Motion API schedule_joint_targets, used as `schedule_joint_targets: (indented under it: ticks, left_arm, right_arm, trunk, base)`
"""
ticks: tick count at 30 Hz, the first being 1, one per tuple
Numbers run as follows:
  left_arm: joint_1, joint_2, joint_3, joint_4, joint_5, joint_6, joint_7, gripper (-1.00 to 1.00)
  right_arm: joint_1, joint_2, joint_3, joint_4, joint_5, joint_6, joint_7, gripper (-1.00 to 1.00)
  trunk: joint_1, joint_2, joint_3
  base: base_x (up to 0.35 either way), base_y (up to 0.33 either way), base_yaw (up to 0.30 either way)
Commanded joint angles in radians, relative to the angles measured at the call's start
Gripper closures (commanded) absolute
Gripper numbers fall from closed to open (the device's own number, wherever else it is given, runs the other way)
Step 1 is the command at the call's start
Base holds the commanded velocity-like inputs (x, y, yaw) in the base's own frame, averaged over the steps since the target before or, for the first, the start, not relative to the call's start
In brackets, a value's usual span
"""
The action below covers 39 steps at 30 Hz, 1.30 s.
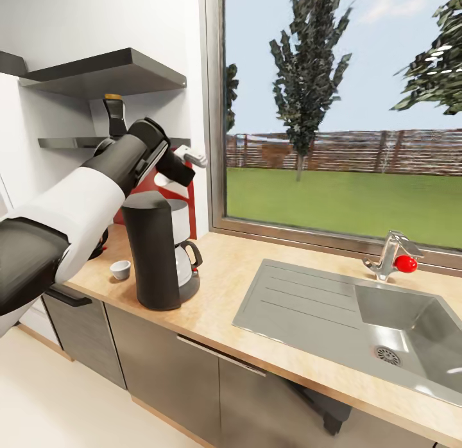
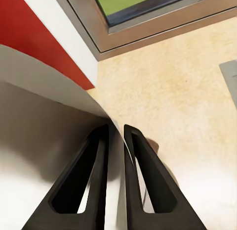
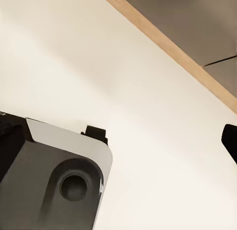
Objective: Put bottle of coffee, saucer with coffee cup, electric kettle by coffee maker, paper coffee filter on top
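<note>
left arm raised and extended forward, its tool (image 2: 116, 133) nearly closed on a thin sheet.

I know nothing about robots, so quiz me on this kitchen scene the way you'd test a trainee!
1. True or false: the bottle of coffee stands on a shelf.
2. What is the left tool pinching? A) the bottle of coffee B) the paper coffee filter C) the coffee cup
3. Fill in: the electric kettle stands right beside the ___.

Key: 1 true; 2 B, a thin white sheet sits between its fingers; 3 coffee maker.
</note>
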Motion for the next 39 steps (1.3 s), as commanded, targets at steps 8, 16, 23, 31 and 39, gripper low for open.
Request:
schedule_joint_targets:
  ticks: [8,16,23,31,39]
  left_arm:
    - [-0.001,0.000,-0.001,0.007,-0.013,0.000,-0.011,1.00]
    - [-0.001,0.000,0.000,0.007,-0.013,0.000,-0.011,1.00]
    - [-0.001,0.000,0.001,0.007,-0.013,0.000,-0.011,1.00]
    - [-0.001,0.000,0.001,0.008,-0.013,0.000,-0.011,1.00]
    - [-0.001,0.000,0.004,0.010,-0.013,0.000,-0.011,1.00]
  right_arm:
    - [0.000,-0.001,0.000,0.000,0.010,-0.002,0.000,-1.00]
    - [0.000,-0.001,0.000,0.000,0.010,-0.002,0.000,-1.00]
    - [0.000,-0.001,0.000,0.000,0.010,-0.002,0.000,-1.00]
    - [0.000,-0.001,0.000,0.000,0.010,-0.002,0.000,-1.00]
    - [0.000,-0.001,0.000,0.000,0.010,-0.002,0.000,-1.00]
  trunk:
    - [0.000,-0.001,-0.001]
    - [0.000,-0.001,-0.001]
    - [-0.027,0.048,0.021]
    - [-0.057,0.104,0.046]
    - [-0.088,0.160,0.071]
  base:
    - [0.000,0.000,0.000]
    - [0.000,0.000,0.000]
    - [0.000,0.000,0.000]
    - [0.000,0.000,0.000]
    - [0.000,0.000,0.000]
